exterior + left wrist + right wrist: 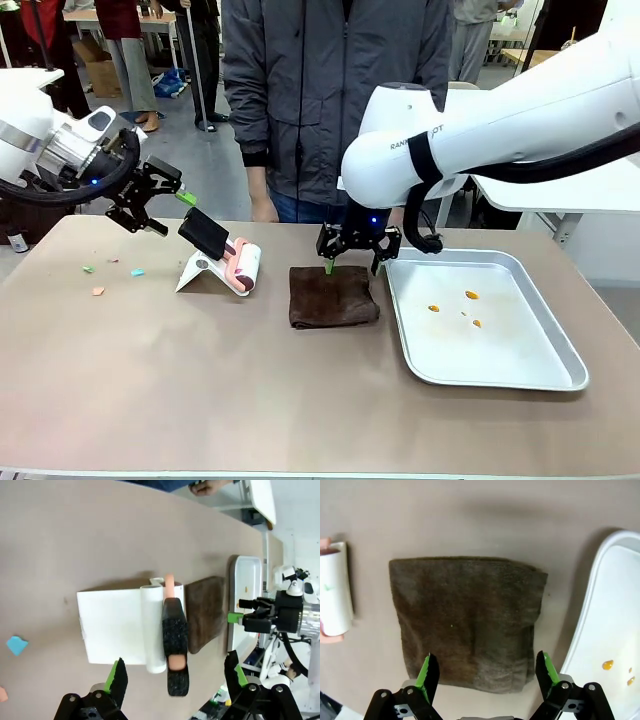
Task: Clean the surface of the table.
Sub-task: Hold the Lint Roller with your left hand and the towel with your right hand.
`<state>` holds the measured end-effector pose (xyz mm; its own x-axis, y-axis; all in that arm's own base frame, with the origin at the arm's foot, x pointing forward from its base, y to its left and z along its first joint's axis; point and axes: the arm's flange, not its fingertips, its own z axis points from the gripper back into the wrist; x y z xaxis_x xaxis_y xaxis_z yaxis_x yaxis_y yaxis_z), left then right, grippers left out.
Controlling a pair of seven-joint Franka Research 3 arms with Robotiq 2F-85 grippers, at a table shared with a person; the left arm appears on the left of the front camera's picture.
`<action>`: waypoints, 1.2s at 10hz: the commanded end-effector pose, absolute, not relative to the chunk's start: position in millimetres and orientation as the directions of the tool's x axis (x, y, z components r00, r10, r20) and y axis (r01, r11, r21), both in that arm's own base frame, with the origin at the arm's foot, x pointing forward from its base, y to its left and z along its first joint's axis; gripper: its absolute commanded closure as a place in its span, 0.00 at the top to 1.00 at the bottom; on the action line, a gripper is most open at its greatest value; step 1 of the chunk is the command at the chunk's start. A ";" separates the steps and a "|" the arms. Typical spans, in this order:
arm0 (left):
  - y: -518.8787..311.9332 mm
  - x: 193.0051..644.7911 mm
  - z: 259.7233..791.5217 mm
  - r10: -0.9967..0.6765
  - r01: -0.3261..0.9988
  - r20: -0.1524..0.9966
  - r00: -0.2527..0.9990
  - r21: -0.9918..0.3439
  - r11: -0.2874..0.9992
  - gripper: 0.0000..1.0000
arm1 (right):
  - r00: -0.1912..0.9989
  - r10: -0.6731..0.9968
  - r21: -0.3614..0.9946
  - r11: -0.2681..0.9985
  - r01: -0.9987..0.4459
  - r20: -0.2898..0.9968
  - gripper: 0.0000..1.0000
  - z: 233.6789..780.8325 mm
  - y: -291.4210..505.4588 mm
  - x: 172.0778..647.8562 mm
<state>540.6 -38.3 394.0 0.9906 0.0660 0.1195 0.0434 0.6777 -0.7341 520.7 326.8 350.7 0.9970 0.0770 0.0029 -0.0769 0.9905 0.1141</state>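
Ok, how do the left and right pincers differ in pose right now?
The left pincer hangs tilted above the table, aimed at the lint roller; the right pincer points straight down, close over the far edge of the brown cloth. The left pincer sits by the roller's handle, the right pincer beside the metal tray. Both are open and hold nothing.

- The tabletop (200, 400) looked smooth and matt, tan all over
- The folded cloth (333, 297) was dark brown, soft and nappy like towelling
- The tray (500, 345) was silvery metal with a dull sheen
- The roller (247, 268) was wrapped in white paper; its handle (205, 232) looked black and rough-textured
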 end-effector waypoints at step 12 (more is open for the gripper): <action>-64.6 532.2 372.4 0.061 0.035 0.100 0.993 -0.750 0.660 1.00 | 0.996 -0.052 -0.020 0.998 0.051 -0.066 1.00 310.4 335.6 543.5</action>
